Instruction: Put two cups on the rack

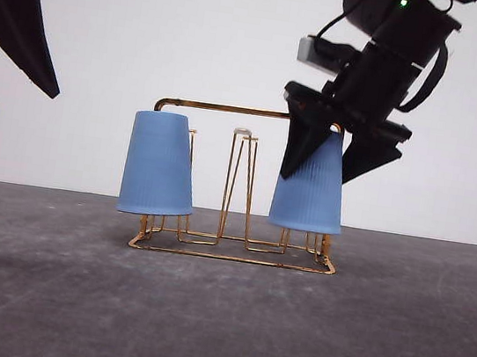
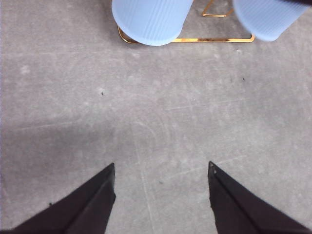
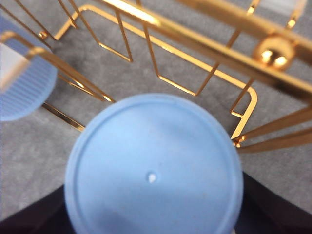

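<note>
The left pincer (image 1: 5, 66) hangs high at the left edge of the front view, well apart from the rack; from its wrist camera its two dark fingers (image 2: 92, 204) stand spread wide over bare grey bench (image 2: 161, 122), nothing between them — released. The left cup (image 1: 159, 166) sits upside down over a prong at the left end of the gold rack (image 1: 233, 251), tilted a little, its rim just above the wire base; the middle prongs (image 1: 238, 178) stand bare. At the rack's right end the right cup (image 1: 310, 193) is likewise upside down, upright. The right pincer (image 1: 337, 161) straddles its top, one dark finger down each side; whether the fingers touch the cup I cannot tell. From the right wrist camera the cup's round flat bottom (image 3: 153, 170) faces up.
</note>
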